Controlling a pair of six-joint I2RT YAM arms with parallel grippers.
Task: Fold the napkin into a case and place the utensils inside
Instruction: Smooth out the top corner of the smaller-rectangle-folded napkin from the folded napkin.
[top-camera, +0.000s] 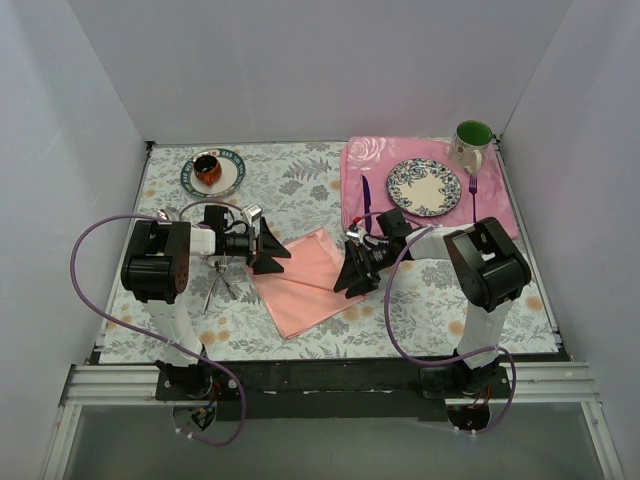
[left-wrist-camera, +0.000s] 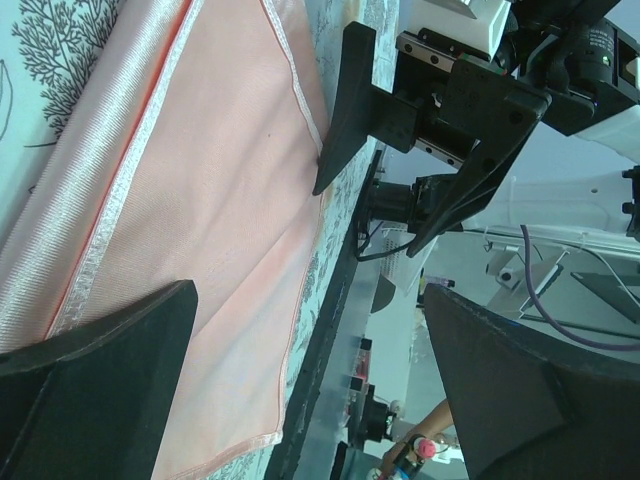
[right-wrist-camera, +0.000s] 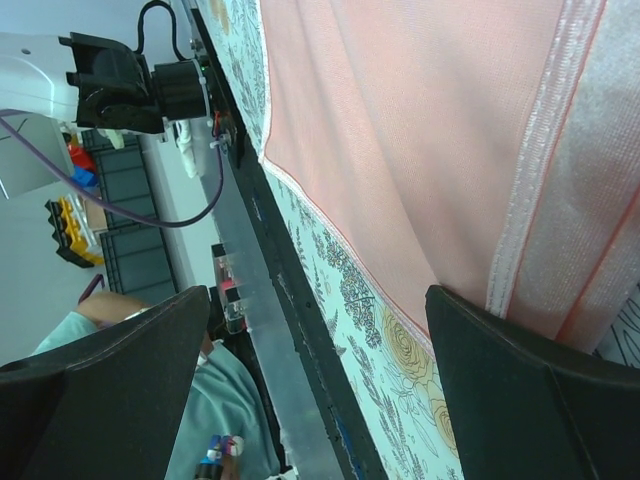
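The salmon-pink napkin (top-camera: 300, 282) lies flat on the floral tablecloth between the two arms, with a hemmed edge running across it as if folded over. It shows large in the left wrist view (left-wrist-camera: 220, 200) and the right wrist view (right-wrist-camera: 420, 150). My left gripper (top-camera: 272, 250) (left-wrist-camera: 310, 300) hangs open at the napkin's left edge, nothing between its fingers. My right gripper (top-camera: 350, 268) (right-wrist-camera: 318, 300) is open at the napkin's right edge, facing the left one. The silver utensils (top-camera: 220, 285) lie bunched left of the napkin, under the left arm. No case shows.
A pink rose-patterned placemat (top-camera: 365, 160) at the back right carries a patterned plate (top-camera: 424, 187), a purple knife (top-camera: 366, 200), a purple fork (top-camera: 473, 195) and a green-lined mug (top-camera: 472, 142). A saucer with a small brown cup (top-camera: 208, 168) stands back left. The table's front edge (left-wrist-camera: 320, 330) runs close to the napkin.
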